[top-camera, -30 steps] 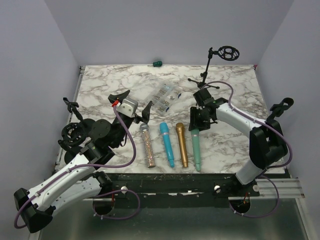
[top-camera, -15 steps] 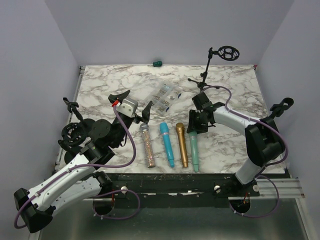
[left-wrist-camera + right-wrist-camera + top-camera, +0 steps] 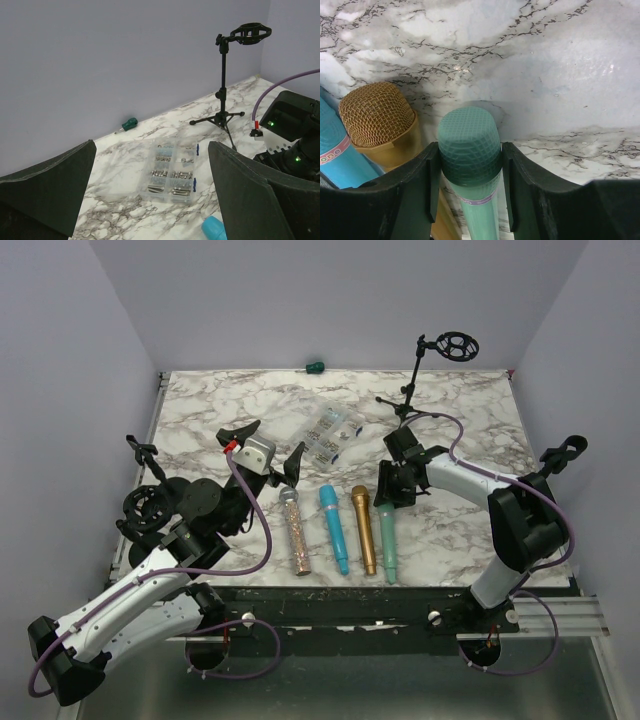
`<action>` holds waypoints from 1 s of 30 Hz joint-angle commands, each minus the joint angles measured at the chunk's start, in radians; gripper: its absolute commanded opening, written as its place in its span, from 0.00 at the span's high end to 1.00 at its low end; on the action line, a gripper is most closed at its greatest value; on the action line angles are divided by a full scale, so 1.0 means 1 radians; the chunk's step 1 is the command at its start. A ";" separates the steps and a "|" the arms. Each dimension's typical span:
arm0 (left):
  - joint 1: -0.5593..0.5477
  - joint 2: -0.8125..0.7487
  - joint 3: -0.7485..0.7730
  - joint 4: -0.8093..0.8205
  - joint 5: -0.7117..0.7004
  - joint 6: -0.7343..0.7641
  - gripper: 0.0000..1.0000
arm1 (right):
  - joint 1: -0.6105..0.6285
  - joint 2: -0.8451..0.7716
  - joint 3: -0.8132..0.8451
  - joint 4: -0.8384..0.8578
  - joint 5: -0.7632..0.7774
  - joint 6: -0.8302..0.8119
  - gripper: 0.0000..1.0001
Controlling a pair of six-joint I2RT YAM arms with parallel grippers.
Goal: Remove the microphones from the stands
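The green microphone (image 3: 387, 540) lies lengthwise at the right end of a row of microphones, its handle toward the near edge. My right gripper (image 3: 386, 498) is shut on its mesh head (image 3: 469, 145), one finger on each side. The black tripod stand (image 3: 413, 375) stands at the back right, and its ring clip (image 3: 458, 345) holds nothing. The left wrist view also shows the stand (image 3: 223, 80). My left gripper (image 3: 268, 447) hovers open above the table's left half, with nothing between its fingers (image 3: 250, 195).
A glitter microphone (image 3: 296, 532), a blue one (image 3: 334, 528) and a gold one (image 3: 363, 528) lie beside the green one. A clear screw box (image 3: 330, 435) sits mid-table. A green-handled screwdriver (image 3: 314, 366) lies at the back edge. More black stands are at the left (image 3: 150, 505) and right (image 3: 560, 455).
My right gripper has moved slightly lower with the green microphone, mostly in the first half second. The left arm has stayed still.
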State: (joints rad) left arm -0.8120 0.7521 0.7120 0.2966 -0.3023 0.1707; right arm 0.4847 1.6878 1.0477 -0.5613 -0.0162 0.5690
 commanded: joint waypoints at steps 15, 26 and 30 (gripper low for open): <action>-0.003 -0.018 0.031 -0.014 0.020 -0.011 0.02 | 0.008 -0.009 0.024 0.008 0.057 0.006 0.48; -0.003 -0.016 0.032 -0.014 0.022 -0.013 0.02 | 0.007 -0.078 0.101 -0.061 0.098 -0.015 0.28; -0.003 -0.014 0.032 -0.016 0.021 -0.013 0.01 | 0.008 -0.132 0.176 -0.114 0.208 -0.029 0.23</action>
State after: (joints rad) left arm -0.8120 0.7460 0.7124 0.2886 -0.3019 0.1696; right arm 0.4850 1.6341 1.1408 -0.6155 0.0650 0.5644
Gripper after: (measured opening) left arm 0.979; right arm 0.747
